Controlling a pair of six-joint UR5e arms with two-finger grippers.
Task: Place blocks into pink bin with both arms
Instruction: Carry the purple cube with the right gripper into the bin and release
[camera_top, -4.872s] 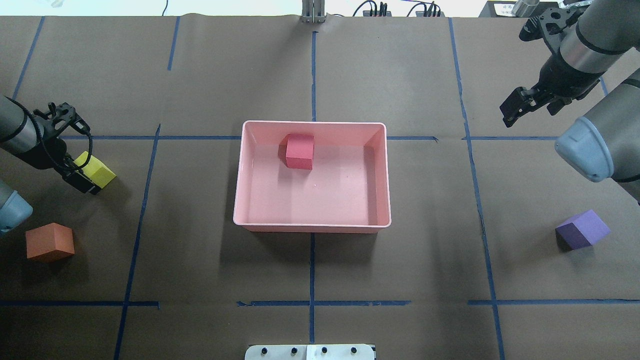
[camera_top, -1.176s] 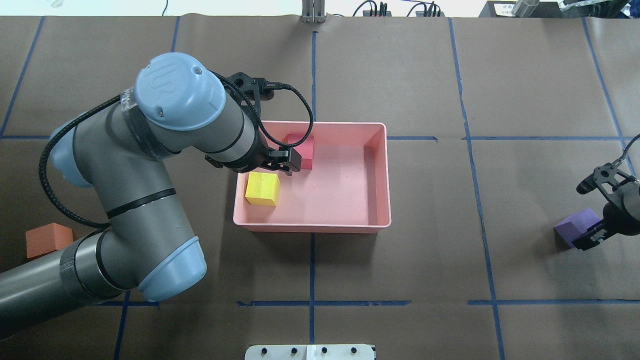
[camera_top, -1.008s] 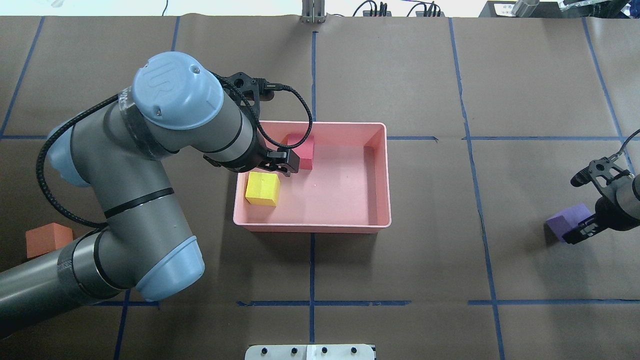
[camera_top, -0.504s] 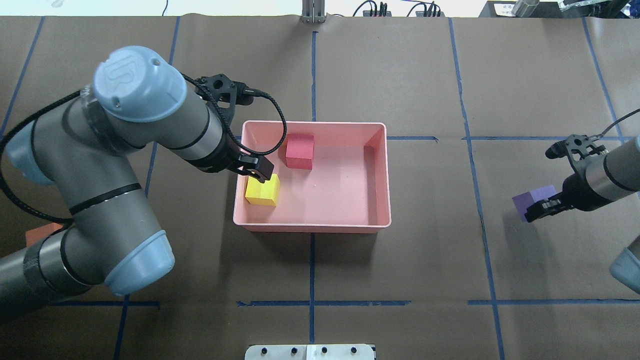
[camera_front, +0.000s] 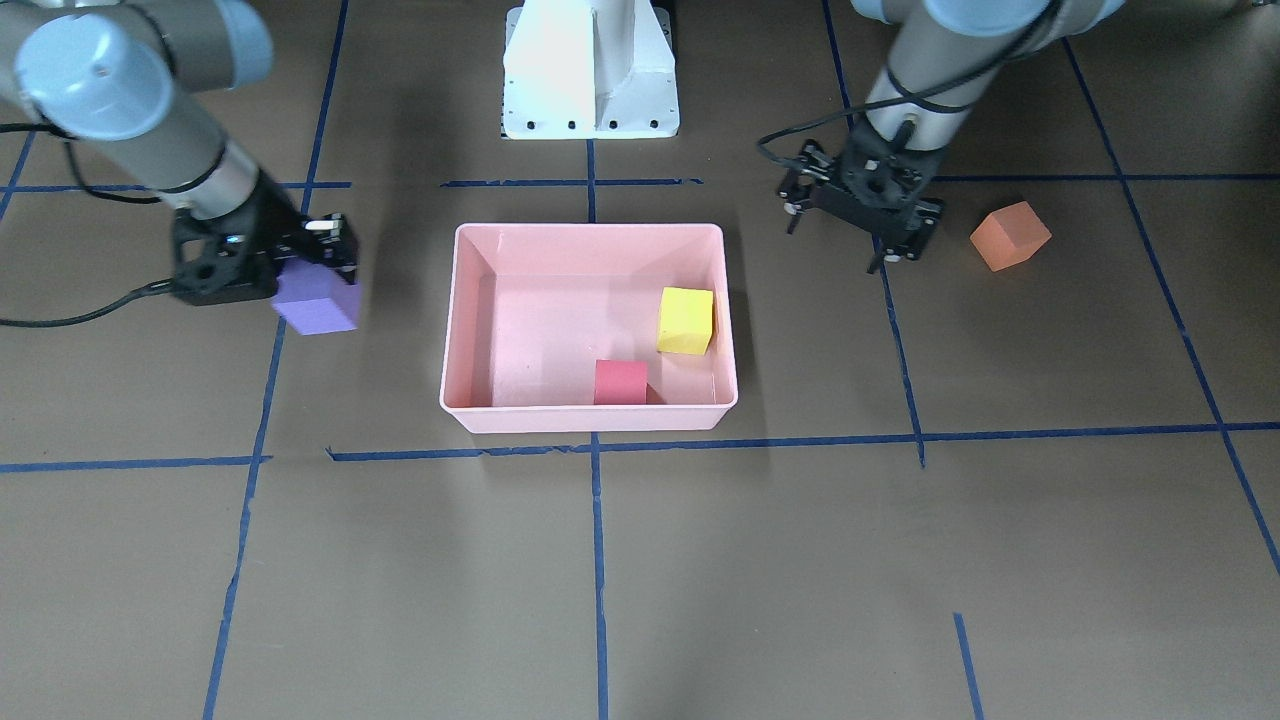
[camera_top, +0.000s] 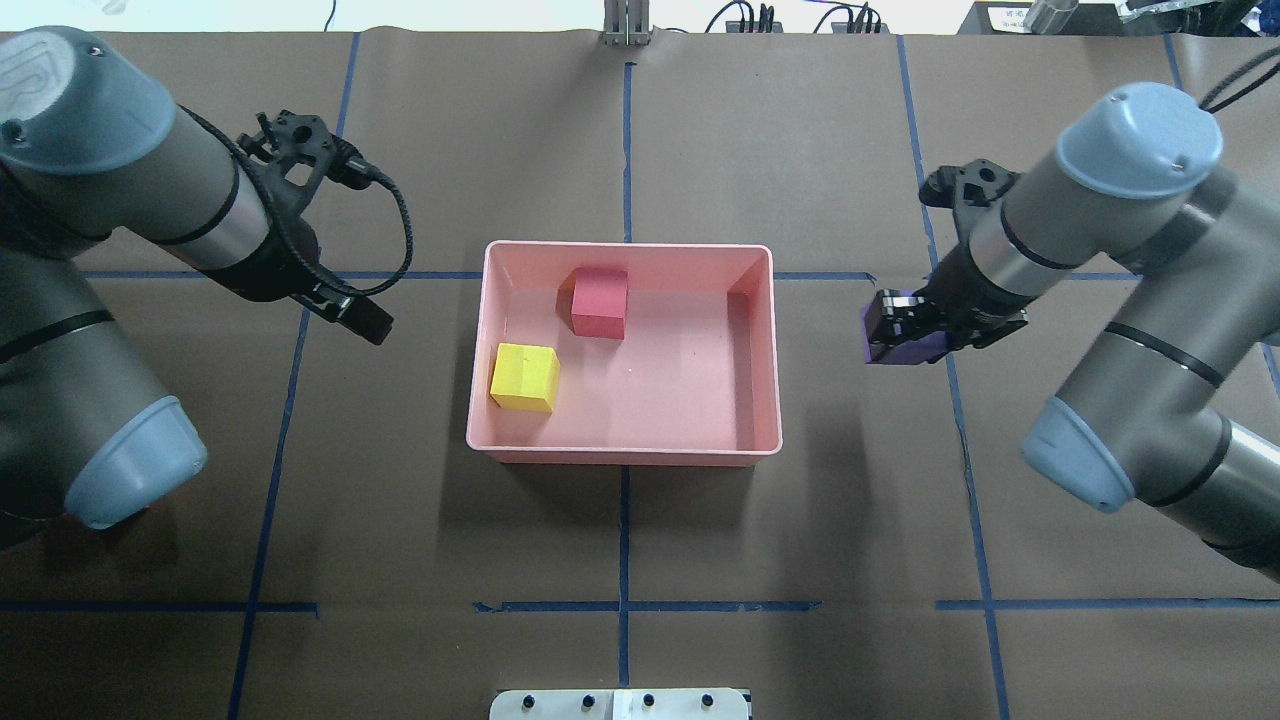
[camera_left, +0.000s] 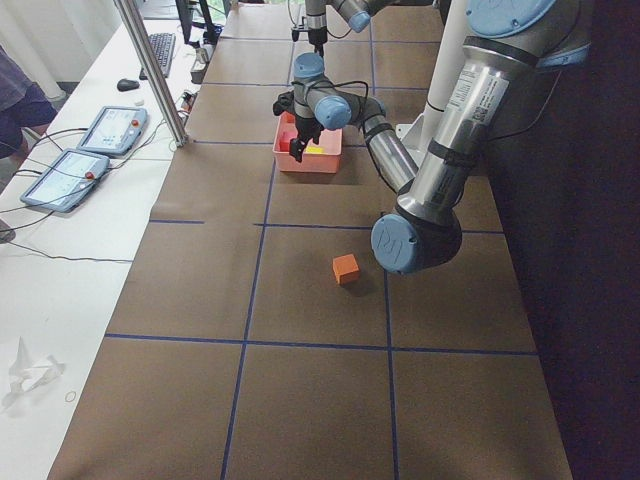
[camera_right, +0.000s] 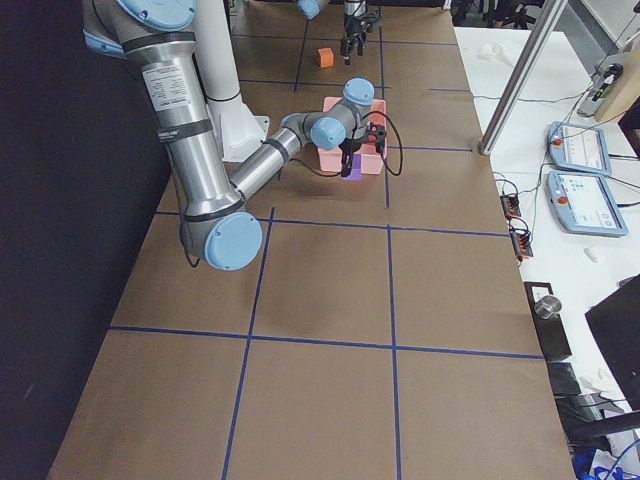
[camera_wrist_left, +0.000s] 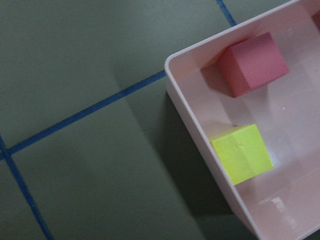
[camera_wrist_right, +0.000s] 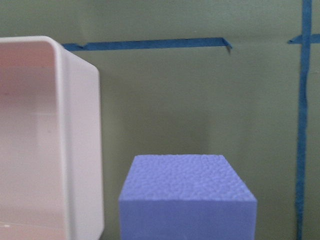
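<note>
Right gripper holds purple block beside pink bin containing red block and yellow block; orange block near left gripper.

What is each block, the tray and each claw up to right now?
yellow block: resting inside the pink bin.
red block: resting inside the pink bin.
purple block: gripped, beside the bin, not yet over it.
orange block: on the table, outside the bin.
pink bin: holds two blocks.
right gripper: shut on the purple block.
left gripper: open, empty.
</note>
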